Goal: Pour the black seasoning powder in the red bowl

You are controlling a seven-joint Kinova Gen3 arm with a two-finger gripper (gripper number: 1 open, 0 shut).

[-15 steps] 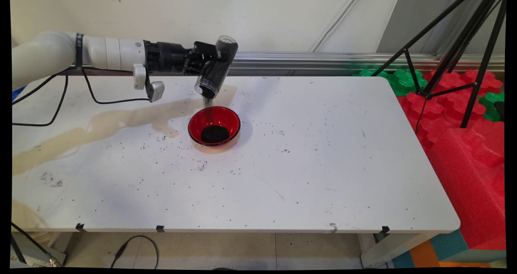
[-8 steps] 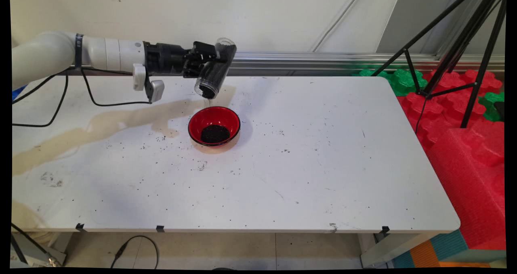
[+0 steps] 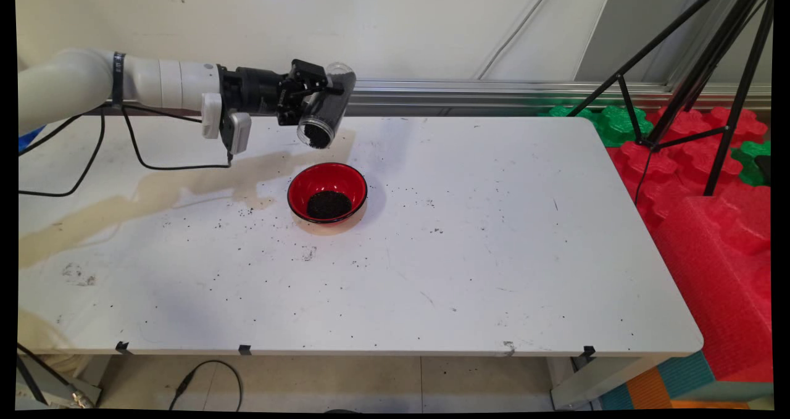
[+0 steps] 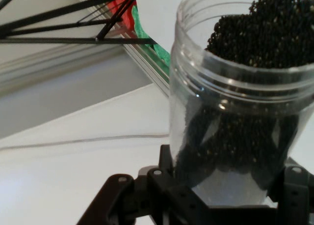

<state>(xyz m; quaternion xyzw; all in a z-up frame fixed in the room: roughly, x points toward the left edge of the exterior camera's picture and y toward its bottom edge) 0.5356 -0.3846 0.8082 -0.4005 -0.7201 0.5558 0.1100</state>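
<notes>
— Main view first: what has the gripper (image 3: 322,95) got?

— It is clenched on a clear plastic jar (image 3: 327,107), holding it round the body. The jar is tipped, its open mouth pointing down and toward the camera, its base up and back toward the wall. The arm comes in level from the left, above the table's far side.

— Anything in the jar?

— Small dark grains (image 4: 265,33). In the hand view they fill much of the jar (image 4: 235,112) and lie heaped up to the threaded rim, with the gripper's black linkage (image 4: 196,200) cradling the jar from either side.

— And beneath it?

— A red bowl (image 3: 327,192) stands on the white table (image 3: 494,271), lower in the picture than the jar's mouth and apart from it. A dark pile of the same grains (image 3: 329,204) sits in the bottom of the bowl. No stream between jar and bowl is visible.

— Farther out?

— Loose dark specks (image 3: 247,212) are scattered over the tabletop around the bowl. The arm's tan shadow (image 3: 160,187) runs from the left edge toward the bowl. Black cables (image 3: 136,153) hang from the arm. At the right, a black tripod (image 3: 710,67) stands over red (image 3: 728,234) and green foam blocks (image 3: 617,123).
</notes>
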